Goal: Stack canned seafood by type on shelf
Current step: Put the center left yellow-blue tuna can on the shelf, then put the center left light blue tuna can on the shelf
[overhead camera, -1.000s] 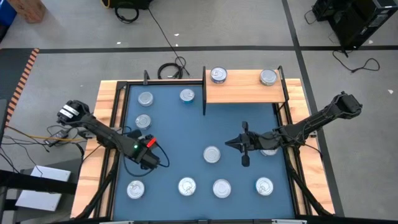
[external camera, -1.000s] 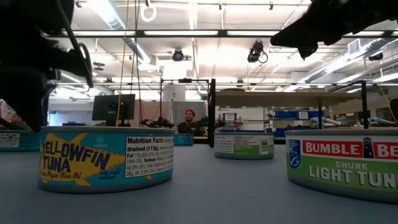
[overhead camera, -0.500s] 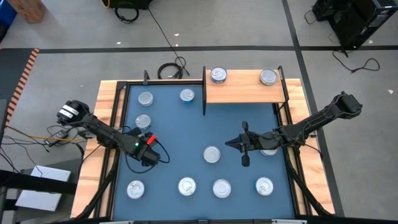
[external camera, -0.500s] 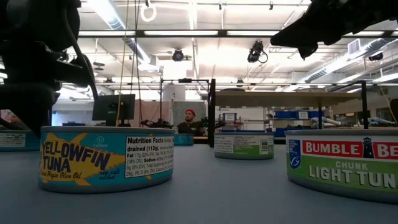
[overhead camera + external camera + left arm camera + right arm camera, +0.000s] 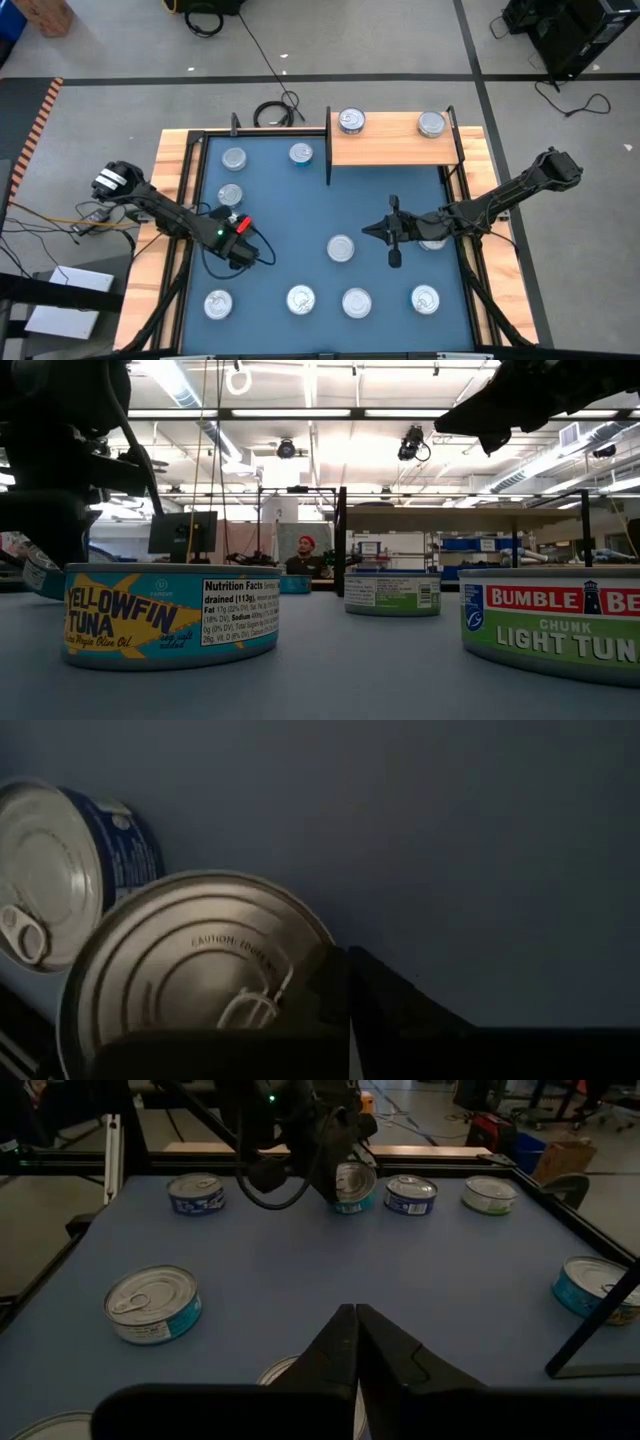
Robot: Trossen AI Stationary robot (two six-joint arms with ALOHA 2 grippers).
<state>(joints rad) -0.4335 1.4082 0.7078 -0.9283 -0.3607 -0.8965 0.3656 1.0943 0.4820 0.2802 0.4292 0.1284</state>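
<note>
Canned seafood (image 5: 341, 248): short round tins with silver pull-tab tops, most lying flat and scattered over the blue mat (image 5: 290, 215), two on the shelf (image 5: 390, 145). Left gripper (image 5: 243, 255): low over the mat's left part, fingers drawn together on the rim of one teal tin (image 5: 350, 1188), which sits tilted with one edge raised. A blue-labelled tin (image 5: 60, 870) lies just beside it, apart from it. Left column of the mat: one tin near the far edge (image 5: 233, 158), one below it (image 5: 230, 194), and one at the near left corner (image 5: 218, 304). Middle of the mat: one tin near the far edge (image 5: 301, 153) and the lone centre tin. The near row runs on rightward with three more tins (image 5: 301, 299), (image 5: 357, 302), (image 5: 425, 299), all standing apart from each other. Level with the table, the closest labels read yellowfin tuna (image 5: 170, 615) and chunk light tuna (image 5: 550, 630); a green-labelled tin (image 5: 392, 595) stands farther back. The shelf is a light wooden board with thin black posts, set at the mat's far right. It carries one tin at its left end (image 5: 351, 121) and one at its right end (image 5: 431, 124), well apart. Right gripper (image 5: 368, 231): over the mat right of centre and pointing toward the left arm, fingers pressed together, nothing between them. One tin (image 5: 432, 242) is partly hidden under the right arm. Beyond the table, a person (image 5: 305, 557) is seated far off.
</note>
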